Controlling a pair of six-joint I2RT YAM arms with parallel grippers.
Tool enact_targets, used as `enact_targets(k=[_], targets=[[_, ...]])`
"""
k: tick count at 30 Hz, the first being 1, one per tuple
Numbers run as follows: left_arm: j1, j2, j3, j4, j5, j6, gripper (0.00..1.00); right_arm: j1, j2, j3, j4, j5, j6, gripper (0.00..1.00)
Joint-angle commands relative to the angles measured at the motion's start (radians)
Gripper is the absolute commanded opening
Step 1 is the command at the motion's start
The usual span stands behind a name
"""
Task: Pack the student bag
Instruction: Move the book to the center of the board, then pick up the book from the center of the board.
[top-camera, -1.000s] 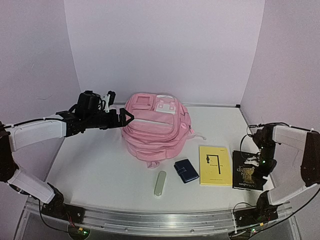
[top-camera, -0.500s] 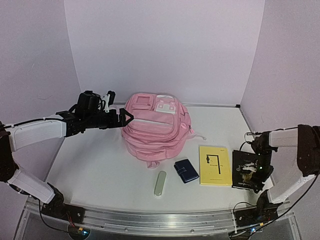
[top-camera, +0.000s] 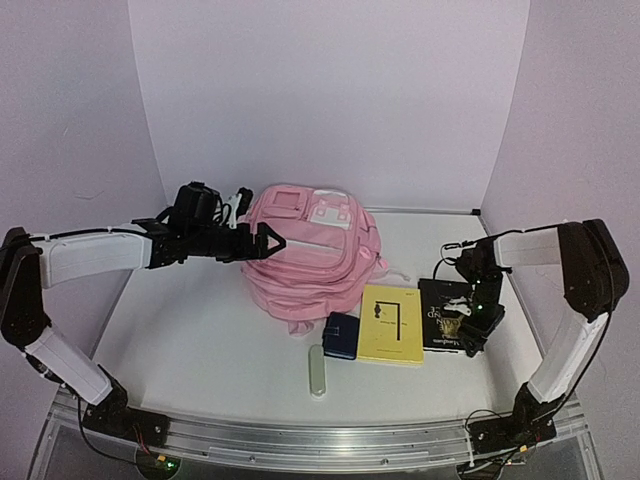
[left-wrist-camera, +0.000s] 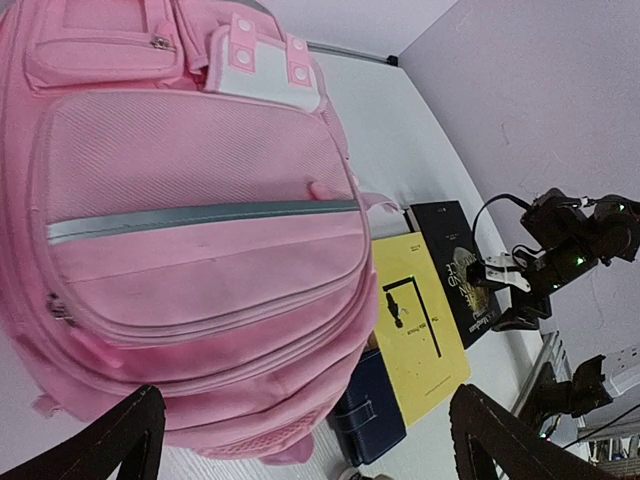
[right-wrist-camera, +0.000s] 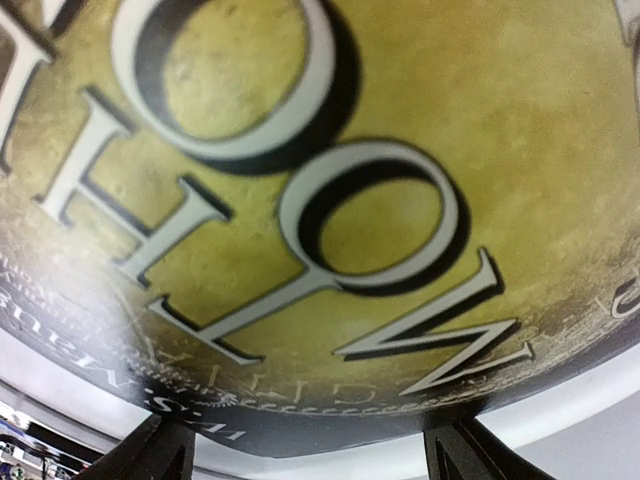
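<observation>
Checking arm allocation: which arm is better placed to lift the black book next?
Right. The right claw is down at the black book with gold cover art, which fills its wrist view. The left claw hovers open at the pink fabric backpack, well away.

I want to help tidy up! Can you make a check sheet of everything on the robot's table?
Surface: white table, no spills seen.
Job's things: student bag lying mid-table, pockets look zipped.
Clutter: navy wallet, yellow book, black book side by side before the bag; pale case nearer the front.
Grippers: left gripper jaws open beside the bag; right gripper jaws apart, low over the black book.
Cables: black cable looped by the right wrist.
Surroundings: plain pale walls; nothing else seen.
</observation>
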Motion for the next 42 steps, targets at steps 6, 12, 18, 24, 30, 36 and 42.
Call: enact_targets(k=[6,12,18,24,30,36,42], targets=[[-0.105,0.209,0.235,0.0,0.024,-0.036,1.0,0.068,0.057,0.124,0.099,-0.26,0.165,0.78],[-0.192,0.383,0.4,0.004,0.035,-0.084,1.0,0.011,-0.037,0.157,0.047,-0.351,0.22,0.82],[-0.266,0.523,0.533,0.025,0.042,-0.13,1.0,-0.107,-0.044,0.181,0.018,-0.479,0.31,0.83],[-0.307,0.665,0.622,0.12,0.139,-0.207,1.0,-0.177,0.015,0.181,0.043,-0.552,0.436,0.83],[-0.349,0.799,0.723,0.156,0.196,-0.271,0.93,-0.194,0.063,0.151,0.126,-0.527,0.525,0.83],[-0.363,0.901,0.794,0.178,0.238,-0.314,0.85,-0.194,0.129,0.15,0.141,-0.612,0.524,0.75],[-0.375,1.013,0.896,0.177,0.284,-0.345,0.72,-0.194,0.085,0.158,0.139,-0.699,0.513,0.69]])
